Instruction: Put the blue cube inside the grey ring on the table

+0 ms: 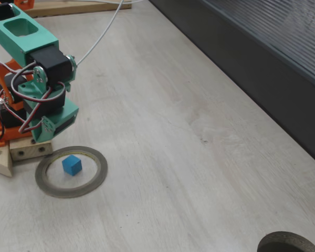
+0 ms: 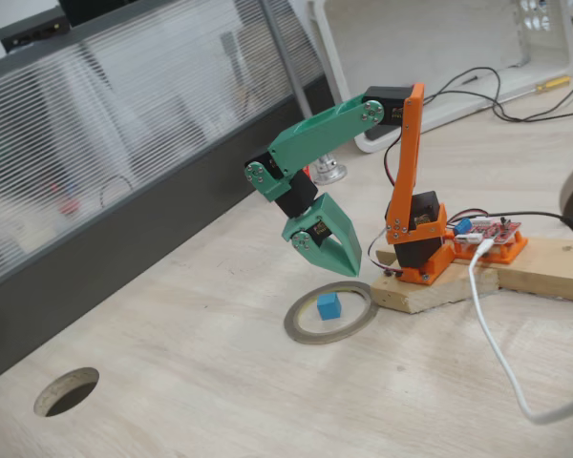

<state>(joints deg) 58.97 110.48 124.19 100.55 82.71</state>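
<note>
The blue cube [image 1: 72, 165] [image 2: 328, 305] lies flat on the table [image 1: 189, 157] [image 2: 220, 382] inside the grey ring [image 1: 97, 178] [image 2: 301, 329], clear of the ring's inner edge. My green gripper [image 1: 44, 135] [image 2: 350, 271] hangs above the ring's rim on the side toward the arm's base. Its fingers point down, meet at the tips and hold nothing. It is lifted off both cube and ring.
The arm's orange base sits on a wooden block [image 1: 21, 152] [image 2: 516, 272] right beside the ring. A white cable [image 2: 497, 353] trails across the table. A dark round opening [image 1: 289, 242] [image 2: 67, 391] lies far from the ring. A dark ribbed wall panel [image 1: 262, 58] borders the table.
</note>
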